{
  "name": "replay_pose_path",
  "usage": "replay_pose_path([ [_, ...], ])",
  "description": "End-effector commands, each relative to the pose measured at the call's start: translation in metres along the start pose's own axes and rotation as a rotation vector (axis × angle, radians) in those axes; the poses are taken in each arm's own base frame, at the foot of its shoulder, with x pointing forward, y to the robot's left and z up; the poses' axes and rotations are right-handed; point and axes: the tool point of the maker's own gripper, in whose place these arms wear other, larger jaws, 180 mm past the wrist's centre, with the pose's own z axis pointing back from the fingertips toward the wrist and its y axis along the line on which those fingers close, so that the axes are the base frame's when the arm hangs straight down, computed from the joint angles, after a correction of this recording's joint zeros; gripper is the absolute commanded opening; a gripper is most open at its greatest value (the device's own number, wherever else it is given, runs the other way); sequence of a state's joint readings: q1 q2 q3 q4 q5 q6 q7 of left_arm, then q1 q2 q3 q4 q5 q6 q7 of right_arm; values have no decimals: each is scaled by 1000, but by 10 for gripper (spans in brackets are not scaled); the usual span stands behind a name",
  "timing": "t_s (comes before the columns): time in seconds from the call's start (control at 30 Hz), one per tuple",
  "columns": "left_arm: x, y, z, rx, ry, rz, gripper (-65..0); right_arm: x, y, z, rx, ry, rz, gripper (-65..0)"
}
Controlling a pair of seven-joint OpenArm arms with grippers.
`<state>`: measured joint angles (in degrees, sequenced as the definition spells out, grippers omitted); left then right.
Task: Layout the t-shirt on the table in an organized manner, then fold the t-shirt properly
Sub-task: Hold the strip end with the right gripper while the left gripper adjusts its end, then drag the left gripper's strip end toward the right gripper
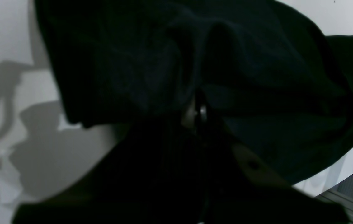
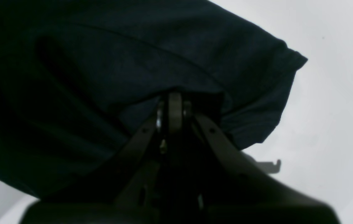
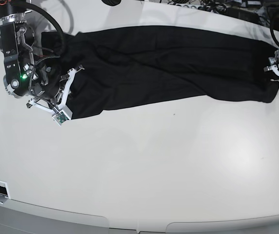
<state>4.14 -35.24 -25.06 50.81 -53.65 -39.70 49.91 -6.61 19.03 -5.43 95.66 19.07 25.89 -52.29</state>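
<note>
Right gripper (image 2: 170, 107): centre of the right wrist view, fingers pinched together on a fold of the t-shirt (image 2: 108, 77); the fingertips vanish under the cloth edge. In the base view this gripper (image 3: 70, 73) sits at the left of the frame, over the shirt's left end, its arm running up to the upper left corner.

Left gripper (image 1: 199, 109): centre of the left wrist view, very dark and blurred; only a small pale patch of the fingertips shows against the black fabric (image 1: 133, 62). The jaws look drawn together with cloth bunched around them, but the frame is too dim to tell whether fabric is truly clamped. In the base view it (image 3: 276, 69) stands at the right edge, partly cut off by the frame, against the shirt's right end.

T-shirt (image 3: 169, 63): black, stretched as a long band across the upper part of the base view, from the left gripper's end to the right gripper's end, held up off the table at both ends, with long creases along its length. Sleeves and neck cannot be made out.

Table (image 3: 144, 165): glossy white, bare across the lower and middle frame, its curved near edge cut off at the bottom. Arm shadows fall on it at the left of the left wrist view (image 1: 5, 124).

Cables (image 3: 212, 7): a dark tangle at the top edge, cropped, detail unreadable.
</note>
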Motion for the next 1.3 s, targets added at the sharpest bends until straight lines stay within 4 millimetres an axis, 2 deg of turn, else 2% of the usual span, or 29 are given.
replay_pose_path([
  [0.0,17,0,9,0,-33,-27,-650,13,-6,5,-12,-39,7,-650],
  [0.17,37,-4,19,6,-63,-81,-650,13,-6,5,-12,-39,8,-650],
  [0.4,48,2,31,26,-105,-74,-650,13,-6,5,-12,-39,8,-650],
  [0.43,49,3,31,27,-109,-73,-599,13,-6,5,-12,-39,8,-650],
  [0.53,51,3,32,27,-118,-72,-370,12,-6,5,-12,-38,8,-650],
  [0.57,50,2,31,25,-120,-70,-311,12,-6,5,-12,-38,8,-650],
  [0.63,51,6,30,46,-130,-32,-271,12,-6,5,-12,-38,8,-650],
  [0.9,47,14,16,117,-179,16,-273,12,-6,5,-11,-38,7,-650],
  [1.1,47,13,10,126,-200,11,-282,13,-6,5,-12,-39,8,-650],
  [1.13,50,14,10,135,-206,19,-316,12,-6,5,-12,-38,8,-650],
  [1.17,52,17,11,153,-211,36,-384,12,-6,5,-12,-38,8,-650],
  [1.23,56,23,11,187,-215,56,-611,12,-6,5,-11,-38,7,-650],
  [1.27,58,24,11,196,-215,56,-650,12,-6,5,-11,-38,8,-650],
])
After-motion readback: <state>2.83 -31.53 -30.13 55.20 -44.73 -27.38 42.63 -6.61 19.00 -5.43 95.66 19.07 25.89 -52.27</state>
